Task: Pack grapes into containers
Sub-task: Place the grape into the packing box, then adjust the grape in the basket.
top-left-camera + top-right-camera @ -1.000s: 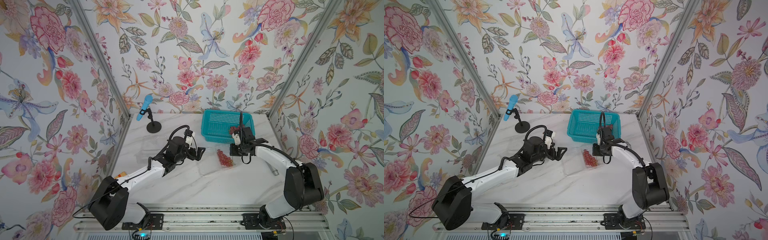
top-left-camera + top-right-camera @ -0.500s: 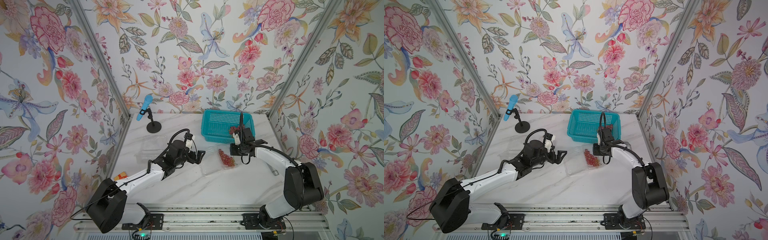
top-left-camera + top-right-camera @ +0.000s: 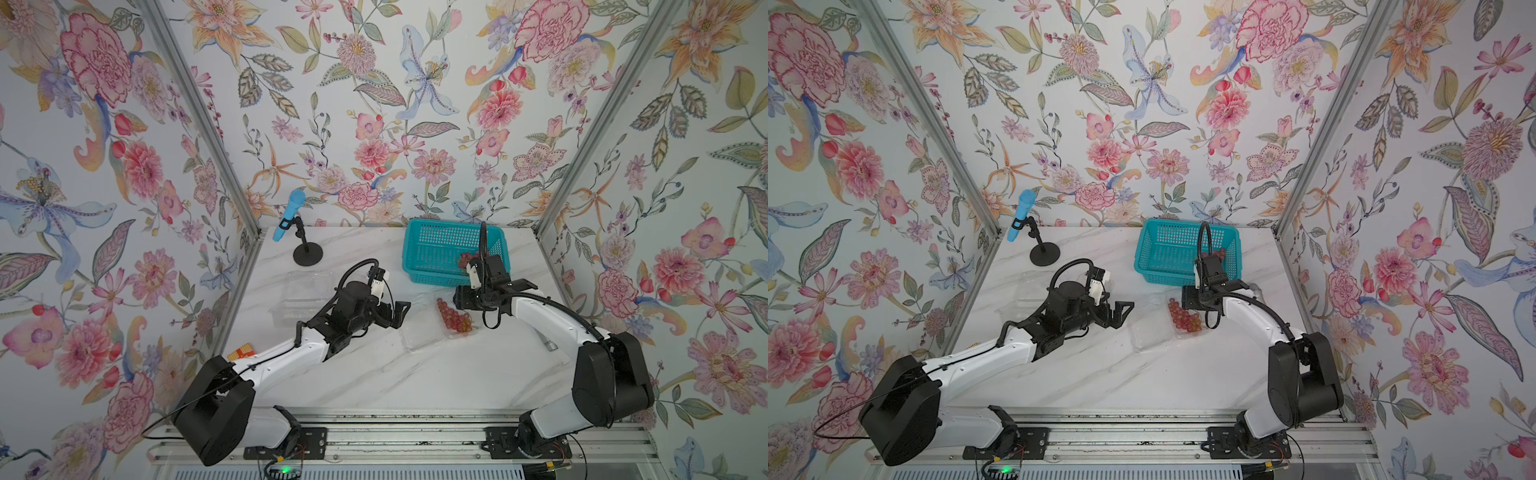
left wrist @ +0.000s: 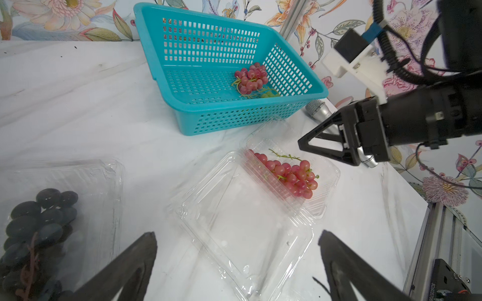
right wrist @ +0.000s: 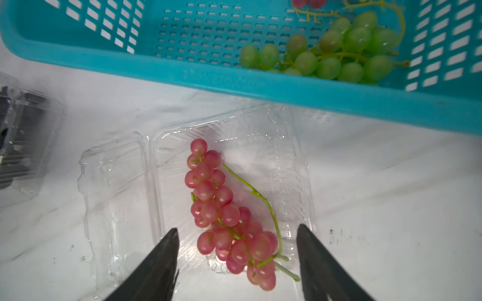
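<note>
On the left, the left gripper [image 4: 237,234] hangs with its jaws spread wide and nothing between them, pointing at the flat lid of the open clamshell [image 4: 247,229]. Further right, the red bunch [image 5: 221,208] lies in the deeper half of that box, along the hinge side. The right gripper [image 5: 236,230] hovers over its stem end with jaws apart, gripping nothing.

I'd say the drop-off is the step in hand. Doing it well means lifting that claw straight up, wide enough that neither finger catches the looping green stem and drags the bunch out. The lowest grapes look close to the tray's end wall, so a small nudge inward before the lid folds over would spare them a pinch. The left claw seems the handier one for the lid.

Looking at the materials from the left, the dark grapes [image 4: 39,216] are dull purple-black. They sit in another clamshell [image 4: 109,182] that looks shut over them, though I can't be sure. Both boxes are thin, clear, ribbed plastic, likely to flex or slide on the smooth marble-patterned table [image 4: 78,104]. The red grapes are glossy, round and loosely strung. The teal basket [image 4: 198,114] is rigid and perforated, and holds a second red bunch [image 4: 250,78] plus green grapes [image 5: 339,52].
</note>
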You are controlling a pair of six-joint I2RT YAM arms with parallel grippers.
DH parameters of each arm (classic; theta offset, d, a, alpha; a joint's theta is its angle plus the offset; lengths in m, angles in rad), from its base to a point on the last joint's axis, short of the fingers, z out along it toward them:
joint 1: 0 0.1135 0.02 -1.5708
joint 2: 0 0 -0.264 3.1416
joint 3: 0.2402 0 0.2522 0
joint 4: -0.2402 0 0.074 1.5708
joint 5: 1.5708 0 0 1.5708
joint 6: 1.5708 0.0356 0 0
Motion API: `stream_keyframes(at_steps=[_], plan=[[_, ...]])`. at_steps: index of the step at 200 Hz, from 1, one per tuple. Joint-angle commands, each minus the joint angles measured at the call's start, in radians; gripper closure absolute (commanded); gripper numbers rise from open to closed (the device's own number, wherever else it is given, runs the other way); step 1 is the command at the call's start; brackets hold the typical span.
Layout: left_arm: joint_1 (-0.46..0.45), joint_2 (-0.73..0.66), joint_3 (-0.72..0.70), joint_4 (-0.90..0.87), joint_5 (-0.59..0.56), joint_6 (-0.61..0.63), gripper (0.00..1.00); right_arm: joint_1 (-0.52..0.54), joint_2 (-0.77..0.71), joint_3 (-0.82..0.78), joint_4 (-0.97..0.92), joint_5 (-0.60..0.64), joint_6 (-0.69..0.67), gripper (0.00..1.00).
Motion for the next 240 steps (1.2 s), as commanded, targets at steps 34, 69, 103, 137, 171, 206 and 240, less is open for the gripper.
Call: stream_keyframes(at_steps=[34, 69, 103, 137, 171, 206, 240], plan=[[-0.008, 0.101, 0.166, -0.057, -0.008, 0.076, 0.0, -0.117, 0.04, 0.246, -0.097, 0.021, -0.027, 0.0], [-0.002, 0.191, 0.346, -0.151, -0.007, 0.119, 0.0, -0.177, 0.227, 0.425, -0.165, -0.022, -0.022, 0.0], [0.014, 0.308, 0.495, -0.237, 0.004, 0.154, 0.0, -0.196, 0.436, 0.626, -0.222, -0.053, -0.027, 0.0], [0.042, 0.395, 0.595, -0.293, 0.042, 0.173, 0.0, -0.204, 0.631, 0.828, -0.268, -0.06, -0.031, 0.0], [0.055, 0.441, 0.644, -0.322, 0.05, 0.167, 0.0, -0.212, 0.802, 1.021, -0.343, -0.008, -0.059, 0.0], [0.059, 0.456, 0.645, -0.31, 0.04, 0.151, 0.0, -0.208, 0.919, 1.103, -0.364, 0.024, -0.078, 0.0], [0.061, 0.513, 0.697, -0.313, 0.071, 0.124, 0.0, -0.166, 0.97, 1.115, -0.363, 0.033, -0.104, 0.0]])
